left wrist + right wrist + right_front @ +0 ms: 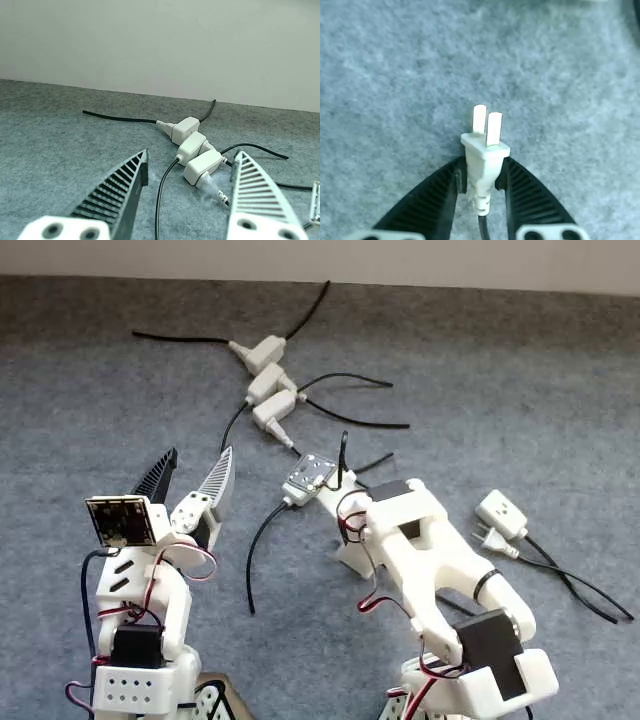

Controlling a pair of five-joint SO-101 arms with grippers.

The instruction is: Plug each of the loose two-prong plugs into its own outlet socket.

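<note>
My right gripper (481,169) is shut on a white two-prong plug (484,147), whose prongs point away over the grey carpet. In the high view the right arm (420,540) reaches toward a white outlet socket (310,477) lying face up mid-table. My left gripper (192,472) stands open and holds nothing, nearer than a cluster of three white connectors (268,382). That cluster (194,147) lies beyond the open left gripper (190,156). A second loose plug (493,540) lies beside another white socket (500,510) at the right.
Black cords (350,400) trail from the cluster across the carpet. One cord (258,550) curves from the middle socket toward the arms. More cords (575,585) run off to the right. A pale wall (160,45) stands behind the table.
</note>
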